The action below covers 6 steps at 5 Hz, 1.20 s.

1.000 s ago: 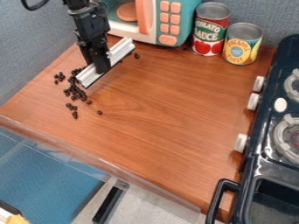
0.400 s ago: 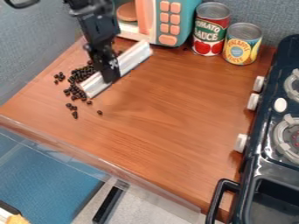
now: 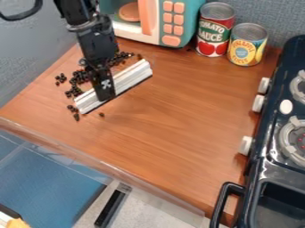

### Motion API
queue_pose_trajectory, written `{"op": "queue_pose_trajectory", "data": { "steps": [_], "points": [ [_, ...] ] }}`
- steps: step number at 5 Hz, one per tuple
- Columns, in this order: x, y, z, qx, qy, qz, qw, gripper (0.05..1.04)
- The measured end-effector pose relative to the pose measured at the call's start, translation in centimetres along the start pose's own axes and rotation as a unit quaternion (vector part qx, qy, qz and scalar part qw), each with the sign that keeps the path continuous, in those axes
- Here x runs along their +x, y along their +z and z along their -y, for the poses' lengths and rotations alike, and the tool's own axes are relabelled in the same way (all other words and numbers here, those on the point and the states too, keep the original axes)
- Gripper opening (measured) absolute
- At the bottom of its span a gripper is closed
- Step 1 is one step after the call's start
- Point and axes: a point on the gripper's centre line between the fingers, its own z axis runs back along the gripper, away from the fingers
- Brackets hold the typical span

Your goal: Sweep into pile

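Lying mostly behind and left of the gripper (image 3: 106,94), the black beans (image 3: 80,76) make a ragged band; one stray bean (image 3: 102,114) sits just in front. Pinching the white bar (image 3: 133,77), the gripper has come forward over the table (image 3: 179,116), probably lining up a gathering push. Beans directly behind the bar are hidden.

Bright, diffuse light lays a soft sheen on the wooden counter (image 3: 173,129).

Black arm (image 3: 74,10) at a steep slant down from the upper left, fingers (image 3: 105,90) downward in a grip.
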Motion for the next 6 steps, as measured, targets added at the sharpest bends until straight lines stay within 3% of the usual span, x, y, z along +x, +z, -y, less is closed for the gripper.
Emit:
{"op": "queue_pose_trajectory", "data": {
  "steps": [1, 3, 4, 6],
  "points": [
    [-1.6, 0.0, -0.6, 0.003, -0.009, -0.008, 0.9999, 0.377],
    [-3.8, -1.9, 0.1, 0.002, -0.022, -0.035, 0.9991, 0.378],
    [-4.2, -2.4, 0.7, -0.006, -0.029, -0.039, 0.9988, 0.377],
    [-3.6, -3.7, 0.3, 0.018, -0.017, -0.063, 0.9977, 0.377]
  ]
}}
